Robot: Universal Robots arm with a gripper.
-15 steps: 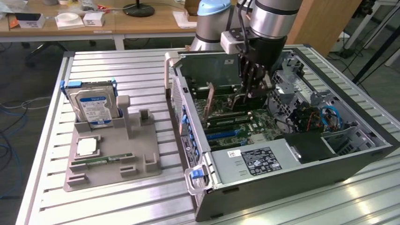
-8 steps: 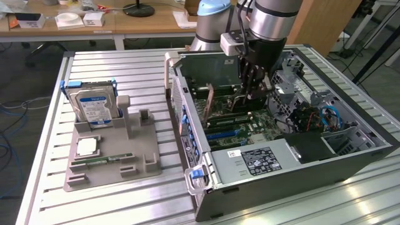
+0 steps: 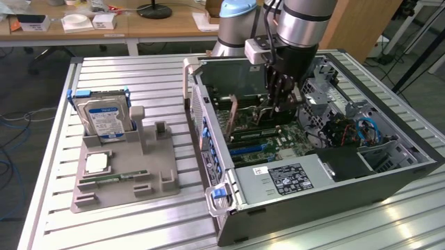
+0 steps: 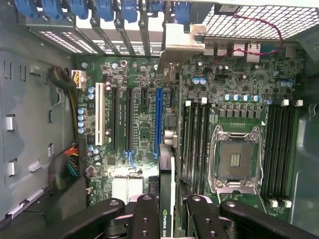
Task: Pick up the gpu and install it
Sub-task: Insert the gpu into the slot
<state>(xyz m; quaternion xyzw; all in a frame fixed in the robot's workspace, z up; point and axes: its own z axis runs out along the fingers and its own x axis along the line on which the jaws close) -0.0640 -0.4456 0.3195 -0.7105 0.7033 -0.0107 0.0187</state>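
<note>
- Aluminium table [image 3: 139, 78], ribbed and pale, bearing all the rest.
- Grey steel computer case [image 3: 334, 192], boxy, lying on its side with the lid off, one end perforated.
- Silver-and-black arm [image 3: 303, 21], round-bodied, hanging straight down into the case.
- Green circuit board [image 4: 144, 124] across the case floor, studded with small cans, long black slots and an empty square socket [image 4: 237, 159].
- Matte grey plastic holder [image 3: 125, 177], well apart at the exterior view's left, with a silver hard drive [image 3: 104, 120] standing upright in it.
- Black gripper [image 4: 169, 201] with blocky fingers [image 4: 144, 216], jaws pinching the gpu [image 4: 166, 221] by its two flat faces.
- Same gpu thin, dark and edge-on between the jaws, over the board; seated or not, impossible to tell.
- Long axis running away from the jaws toward the case's perforated end, with a pale metal bracket [image 4: 182, 42] at that far end.
- Blue slot [image 4: 159, 119], narrow glossy plastic, just beside the gpu's edge and parallel to it; probably the deciding alignment, edge seemingly a little off that line.
</note>
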